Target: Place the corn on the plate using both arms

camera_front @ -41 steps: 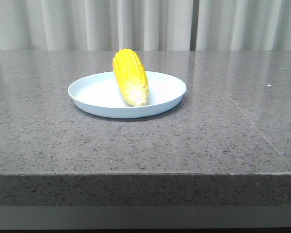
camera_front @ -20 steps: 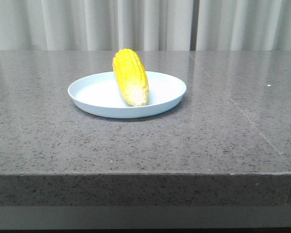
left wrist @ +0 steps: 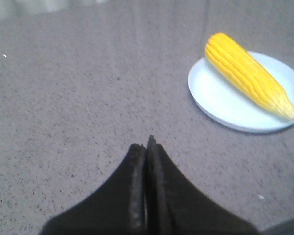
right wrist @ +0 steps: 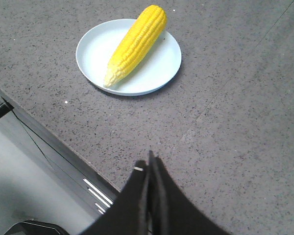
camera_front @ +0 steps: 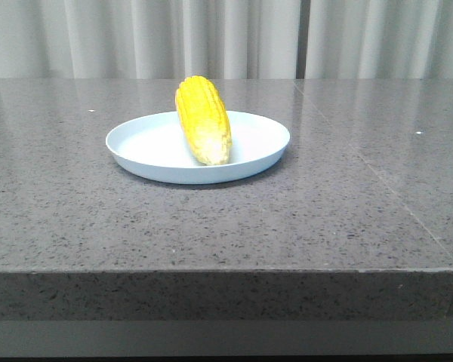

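Item: bright yellow, kernel-rowed corn cob (camera_front: 202, 119), paler tapered tip toward the robot, long axis running near to far; laid across the round pale blue-white plastic plate (camera_front: 143, 143), blunt end propped over the far rim. Left gripper (left wrist: 146, 147) and right gripper (right wrist: 149, 166): fingers pressed together, nothing held, both well apart from the cob. Placement is judged complete.

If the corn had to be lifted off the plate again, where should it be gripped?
Probably the thick middle of the corn, from above, jaws across its width. It lies across the plate, pale tip near the front rim; the tip tapers, so it would likely slip.
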Controlling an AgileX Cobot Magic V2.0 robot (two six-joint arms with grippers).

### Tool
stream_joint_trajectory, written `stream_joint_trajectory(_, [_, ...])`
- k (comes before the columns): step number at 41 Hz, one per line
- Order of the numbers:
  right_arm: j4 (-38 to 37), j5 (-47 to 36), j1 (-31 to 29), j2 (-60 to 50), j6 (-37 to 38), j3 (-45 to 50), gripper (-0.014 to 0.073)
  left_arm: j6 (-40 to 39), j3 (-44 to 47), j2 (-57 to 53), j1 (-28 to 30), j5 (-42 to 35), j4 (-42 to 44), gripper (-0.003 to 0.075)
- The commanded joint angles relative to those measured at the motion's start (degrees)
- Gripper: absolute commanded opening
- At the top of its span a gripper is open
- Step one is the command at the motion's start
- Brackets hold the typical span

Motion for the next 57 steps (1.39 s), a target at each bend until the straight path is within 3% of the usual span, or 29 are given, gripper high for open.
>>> stream_joint_trajectory(1, [0.2,-4.0,0.0,0.0,-0.6,-1.4,-0.0067,0.2,6.5,-5.5,4.4,-15.0,-1.6,-0.002])
stream_joint_trajectory(10, [0.2,-4.0,0.0,0.0,-0.6,-1.4,-0.0067,0.2,24.4,-16.4,12.7,-32.6,-2.4,-0.002])
stream_joint_trajectory(14, [0.2,-4.0,0.0,0.0,-0.6,-1.4,-0.0067,0.2,30.1,-19.6,15.2,-36.0,-3.2,-0.002])
stream_joint_trajectory(25, [0.2,-4.1,0.0,0.0,-0.6,-1.4,-0.0067,0.2,36.6,-23.9,19.0,-38.5,-5.9,-0.002])
stream_joint_trajectory(43, [0.2,-3.8,0.0,0.0,-0.6,-1.4,-0.0067,0.2,36.8,-23.9,19.0,-40.5,-5.6,-0.002])
stream_joint_trajectory(50, [0.2,-3.8,0.0,0.0,-0.6,-1.4,-0.0067,7.4,36.8,-23.8,19.0,-40.7,-9.3,-0.002])
stream_joint_trajectory(57, [0.2,-3.8,0.0,0.0,-0.6,-1.4,-0.0067,7.4,36.8,-23.8,19.0,-40.7,-9.4,-0.002])
